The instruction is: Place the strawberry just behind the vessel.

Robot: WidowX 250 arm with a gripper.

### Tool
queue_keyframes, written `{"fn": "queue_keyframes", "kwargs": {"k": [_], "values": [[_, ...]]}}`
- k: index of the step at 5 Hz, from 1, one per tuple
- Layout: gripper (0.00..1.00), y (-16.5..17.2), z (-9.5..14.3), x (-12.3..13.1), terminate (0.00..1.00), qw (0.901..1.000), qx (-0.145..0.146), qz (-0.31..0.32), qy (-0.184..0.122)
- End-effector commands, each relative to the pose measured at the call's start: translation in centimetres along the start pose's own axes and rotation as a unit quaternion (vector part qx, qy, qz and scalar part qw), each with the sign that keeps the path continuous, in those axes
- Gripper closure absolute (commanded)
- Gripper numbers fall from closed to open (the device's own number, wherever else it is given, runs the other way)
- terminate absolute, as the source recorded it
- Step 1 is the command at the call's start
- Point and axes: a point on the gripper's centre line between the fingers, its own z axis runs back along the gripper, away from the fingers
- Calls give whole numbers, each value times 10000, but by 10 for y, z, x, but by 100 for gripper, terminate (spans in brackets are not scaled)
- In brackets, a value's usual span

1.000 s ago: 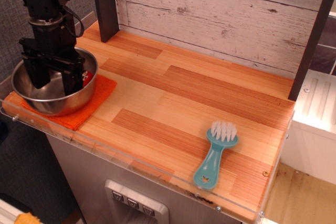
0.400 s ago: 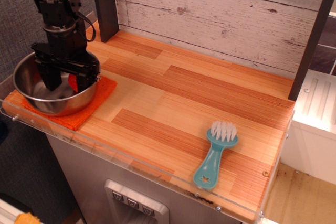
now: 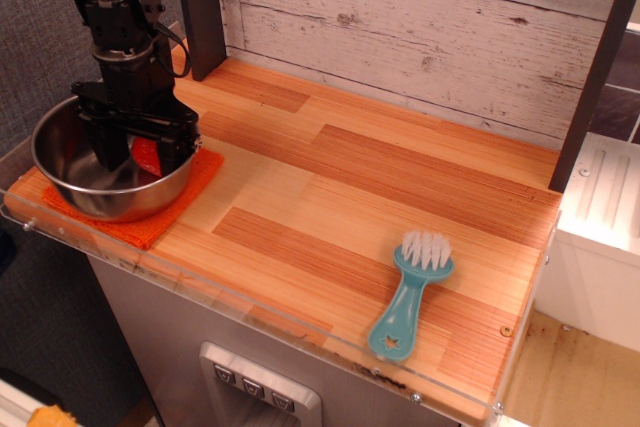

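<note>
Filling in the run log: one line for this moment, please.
hand: open around strawberry | strawberry: inside bowl | bowl: on orange mat | brush: untouched | placement behind bowl: pending

Bowl (image 3: 100,172) at the front-left corner of the worktop (image 3: 380,187), sitting on a cloth mat (image 3: 185,192); mat edge shows to the bowl's right and front; gripper (image 3: 140,152) over the bowl's right half, fingers reaching down inside the rim; strawberry (image 3: 148,154) between the fingers, inside the bowl, by its inner wall; brush (image 3: 408,292) well apart, near the front-right corner, bristle end toward the back, handle toward the front edge; plank wall (image 3: 420,27) along the back edge; dark post (image 3: 200,7) at the back-left corner.
</note>
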Motion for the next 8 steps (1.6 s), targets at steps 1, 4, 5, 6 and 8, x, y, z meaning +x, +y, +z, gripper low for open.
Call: {"fn": "queue_keyframes", "kwargs": {"k": [1,4,5,6,8], "values": [[100,26,0,3,0,9989,-216,389,-121],[100,13,64,-7,0,9921,-949,-75,-812],[0,15,67,-8,0,9931,-927,-48,-720],[0,17,61,-7,0,9943,-894,14,-586],[0,18,42,-2,0,9979,-526,261,-265]]}}
